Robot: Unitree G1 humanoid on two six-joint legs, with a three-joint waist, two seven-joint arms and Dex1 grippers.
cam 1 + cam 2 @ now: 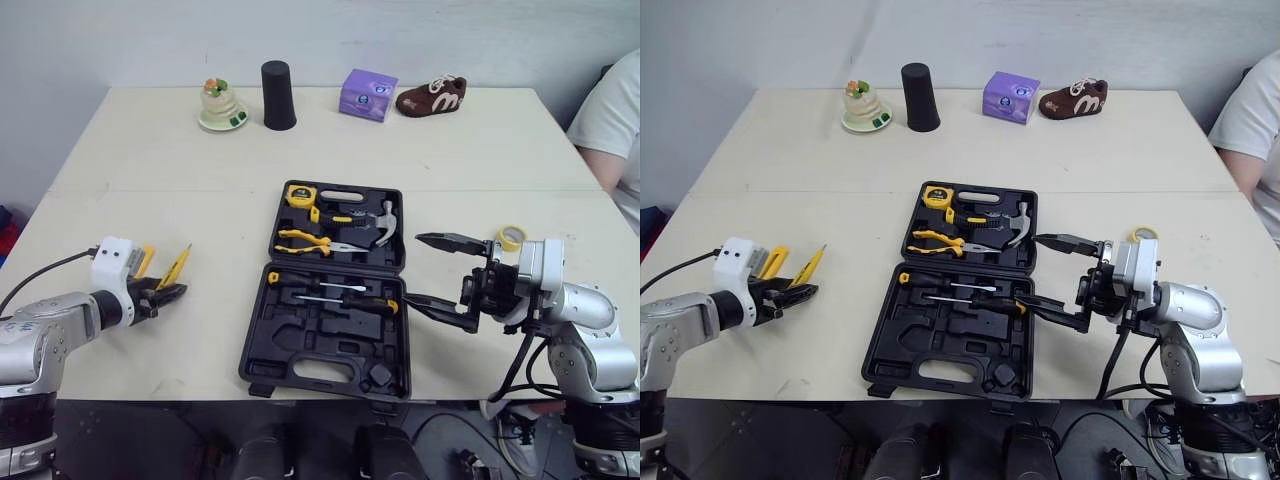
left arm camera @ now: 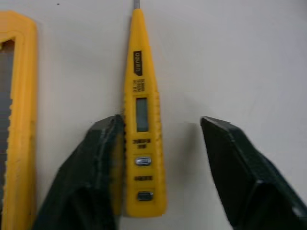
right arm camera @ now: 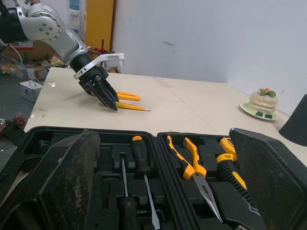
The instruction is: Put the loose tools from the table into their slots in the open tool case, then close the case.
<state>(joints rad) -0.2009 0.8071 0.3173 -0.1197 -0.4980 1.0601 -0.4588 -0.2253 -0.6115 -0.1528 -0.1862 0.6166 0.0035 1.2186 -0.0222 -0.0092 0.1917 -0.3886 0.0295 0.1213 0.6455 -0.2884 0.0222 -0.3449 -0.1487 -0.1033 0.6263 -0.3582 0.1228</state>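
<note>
Yellow tester pen (image 2: 143, 139) lies on the table (image 1: 200, 200), well left of the tool case (image 1: 320, 330), straddled by the half-open left tool (image 2: 159, 120), one finger touching it. Closing off-centre may shove it away from the neighbouring utility knife (image 2: 19, 120). Right tool (image 1: 412, 268) gapes wide just right of the case.

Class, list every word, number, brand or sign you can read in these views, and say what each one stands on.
"M": a white mark on the side of the brown shoe, probably a letter.
Too blurred to read: the black label and small print lines on the yellow tester pen.
Too small to read: the front print on the purple box.
Too small to read: the label on the tape measure.
</note>
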